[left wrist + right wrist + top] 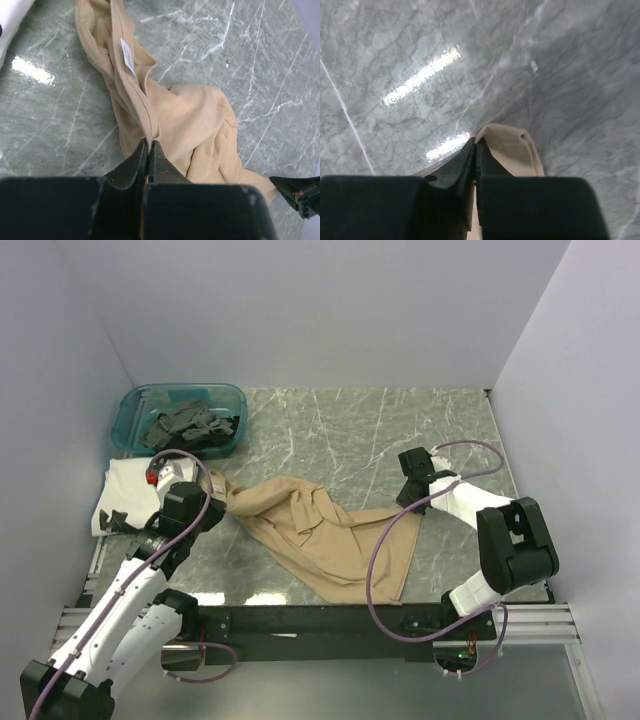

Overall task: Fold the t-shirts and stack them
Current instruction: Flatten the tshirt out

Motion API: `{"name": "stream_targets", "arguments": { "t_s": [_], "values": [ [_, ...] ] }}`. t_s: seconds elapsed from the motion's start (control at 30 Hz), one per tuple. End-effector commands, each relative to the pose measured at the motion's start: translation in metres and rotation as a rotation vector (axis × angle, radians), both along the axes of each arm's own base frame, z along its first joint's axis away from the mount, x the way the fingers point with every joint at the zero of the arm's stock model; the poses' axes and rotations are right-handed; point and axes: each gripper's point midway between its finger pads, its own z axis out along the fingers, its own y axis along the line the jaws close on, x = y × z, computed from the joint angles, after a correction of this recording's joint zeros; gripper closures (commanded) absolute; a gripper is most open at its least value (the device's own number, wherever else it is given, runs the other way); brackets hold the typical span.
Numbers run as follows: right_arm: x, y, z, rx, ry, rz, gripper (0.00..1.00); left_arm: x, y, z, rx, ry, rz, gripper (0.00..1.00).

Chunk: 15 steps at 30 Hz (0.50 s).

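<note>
- Grey-green marbled table point(350, 430), boxed in by plain pale walls point(300, 310) on three sides; strip-light glare shows on the stone in both wrist views.
- Tan t-shirt point(320, 540): lies crumpled and unfolded across the middle of the table, stretched in a rough diagonal band from near the left arm to the right arm. It is bunched and narrow at the left end, and broader towards the near edge.
- Left fingers point(215, 490): clenched on the left end of the tan t-shirt point(195, 115). In the left wrist view the fingers point(145, 152) are pressed together on a stitched hem ridge that runs straight into them.
- White label point(127, 56): sewn inside the neck opening, just beyond that grip (text too small to read).
- Right fingers point(414, 502): low over the table at the right-hand corner of the garment. In the right wrist view the fingers point(472, 150) are closed together, with a small fold of the tan t-shirt point(507, 145) pinched between them and bulging out beside the tips.
- White t-shirt point(125, 485): flat on the table's left side, partly under the left arm; a dark patch shows at its near edge. Only a white corner point(10, 15) reaches the left wrist view.
- Teal tub point(130, 410): far-left corner of the table, see-through, only a small gap from the tan garment.
- Dark t-shirts point(190, 425): heaped loosely inside the tub, unfolded; how many, I cannot tell.
</note>
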Motion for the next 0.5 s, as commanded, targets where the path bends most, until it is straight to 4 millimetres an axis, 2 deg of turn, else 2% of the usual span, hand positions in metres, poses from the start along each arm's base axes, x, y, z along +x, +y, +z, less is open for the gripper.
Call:
{"name": "stream_targets", "arguments": {
  "t_s": [0.0,0.17,0.23,0.27,0.3,0.37,0.4,0.47],
  "values": [
    [0.023,-0.01,0.024,-0.074,-0.077,-0.035,0.99,0.016,0.003,0.034,-0.011,-0.112,0.04,0.99],
    [0.032,-0.011,0.054,-0.078,-0.153,-0.015,1.0,0.024,0.011,0.064,-0.008,-0.172,0.096,0.99],
    [0.036,-0.015,0.078,-0.091,-0.211,-0.02,1.0,0.028,0.013,0.088,-0.017,-0.234,0.106,0.99],
    [0.034,-0.018,0.093,-0.097,-0.239,-0.023,1.0,0.029,0.015,0.096,-0.013,-0.255,0.112,0.99],
    [0.033,-0.021,0.104,-0.101,-0.259,-0.029,1.0,0.031,0.023,0.116,0.004,-0.301,0.15,0.99],
    [0.031,-0.03,0.13,-0.124,-0.308,-0.043,1.0,0.031,0.033,0.136,0.019,-0.342,0.196,0.99],
    [0.028,-0.032,0.155,-0.116,-0.375,-0.052,1.0,0.031,0.038,0.159,0.02,-0.388,0.217,0.99],
    [0.02,-0.041,0.197,-0.115,-0.483,-0.073,1.0,0.03,0.041,0.183,0.013,-0.438,0.23,0.99]
  ]
}}
